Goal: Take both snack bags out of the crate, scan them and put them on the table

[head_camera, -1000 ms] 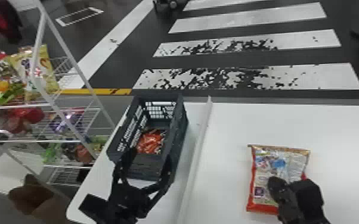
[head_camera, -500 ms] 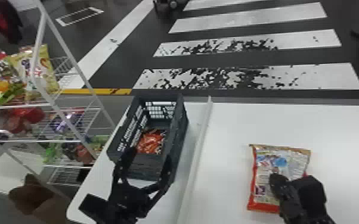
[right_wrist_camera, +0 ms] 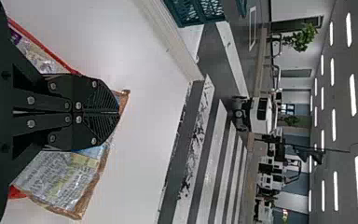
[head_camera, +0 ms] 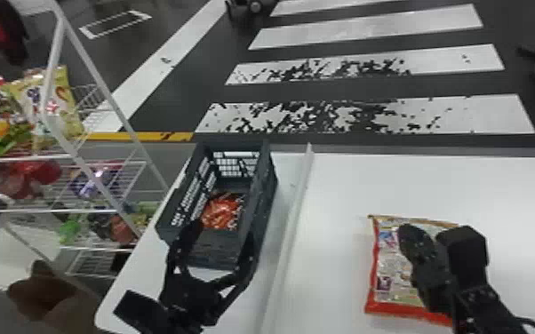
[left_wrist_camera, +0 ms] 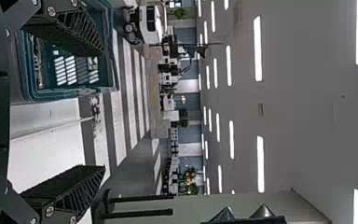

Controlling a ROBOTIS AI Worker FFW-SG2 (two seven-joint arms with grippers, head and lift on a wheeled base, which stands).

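Spread wide, the fingers of the left gripper (head_camera: 221, 235) are seen at the near end of the dark crate (head_camera: 264, 200), with nothing held between them. Inside the crate, an orange snack bag (head_camera: 221, 213) is seen lying on the bottom. By the right gripper (head_camera: 406, 233), whose fingers are pressed together, nothing is seen to be pinched; it is placed over the other snack bag (head_camera: 386, 266), which is laid flat on the white table (head_camera: 333, 200) with its printed side up and its red edge toward the robot. How closely that bag is touched by the fingertips cannot be told. The crate and this bag are separated by a raised pale strip (head_camera: 289, 231). To the left of the crate, more snack packs (head_camera: 60, 104) are held on a white wire rack (head_camera: 26, 211).
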